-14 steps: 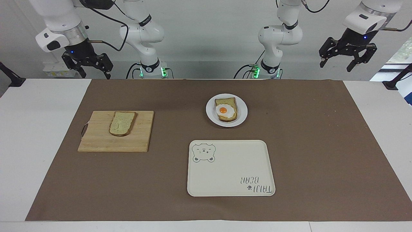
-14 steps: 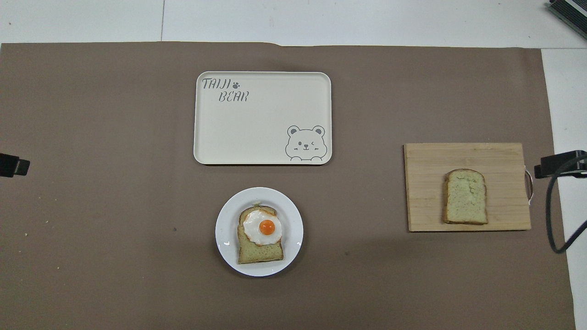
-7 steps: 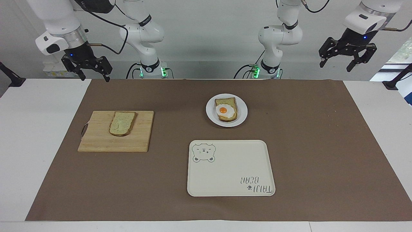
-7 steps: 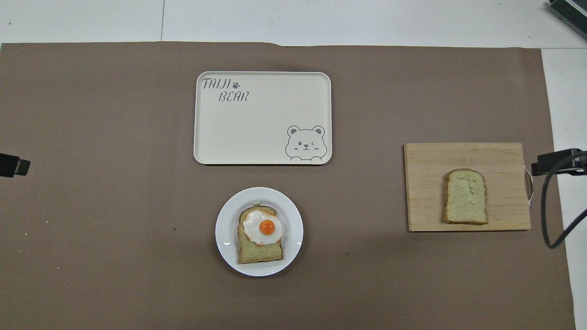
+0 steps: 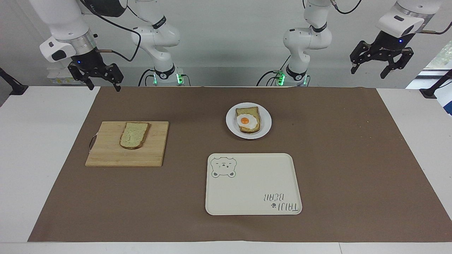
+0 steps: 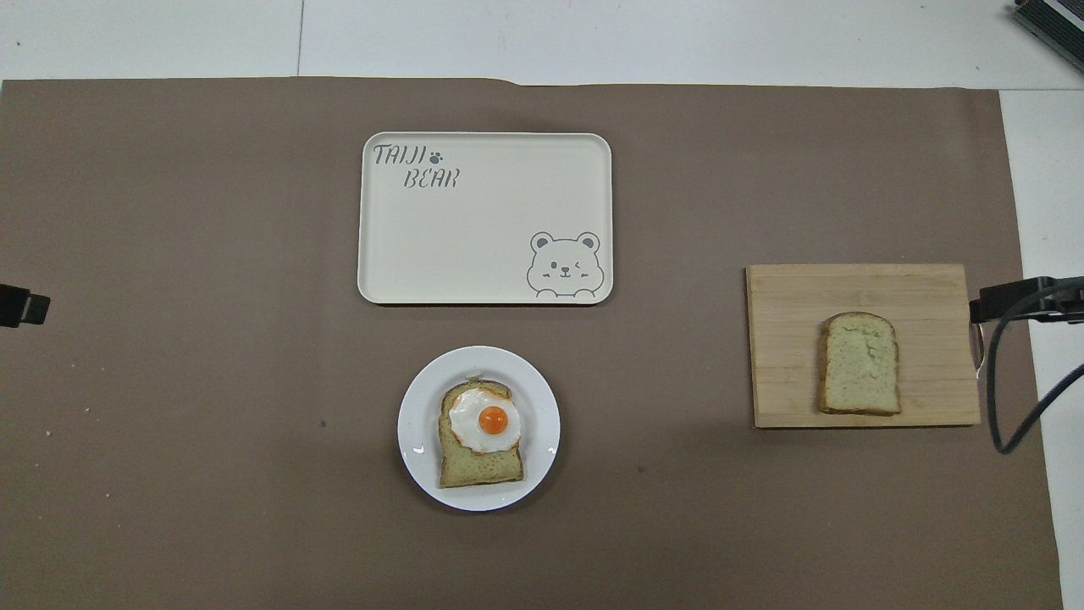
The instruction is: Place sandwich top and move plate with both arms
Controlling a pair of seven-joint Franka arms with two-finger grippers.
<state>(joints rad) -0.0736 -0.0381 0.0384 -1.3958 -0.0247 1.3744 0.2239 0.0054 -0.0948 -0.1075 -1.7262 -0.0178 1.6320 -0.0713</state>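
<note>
Lettering reading "TAIJI BEAR", with a small paw print and a winking bear drawing, is printed on a cream tray (image 6: 484, 219) that lies on the brown mat (image 6: 212, 339) covering the table (image 5: 21, 148). No other writing can be read.

A plate (image 6: 419, 428) is set on the mat nearer to the robots than the tray, just beside it. On it lies a bread slice topped with a fried egg (image 6: 485, 418).

The sandwich top (image 6: 860, 375) lies flat on a wooden board (image 6: 788, 339) toward the right arm's end of the table, well apart from the plate.

The right claw (image 5: 101, 82) is held in the air at the right arm's end of the table, its fingers spread apart and pointing down. It is raised well clear of the sandwich top and grips nothing.

The left claw (image 5: 369, 69) is held high off the left arm's end of the table, fingers also spread wide and empty, well apart from the plate. That arm waits, its wrist tilted down.
</note>
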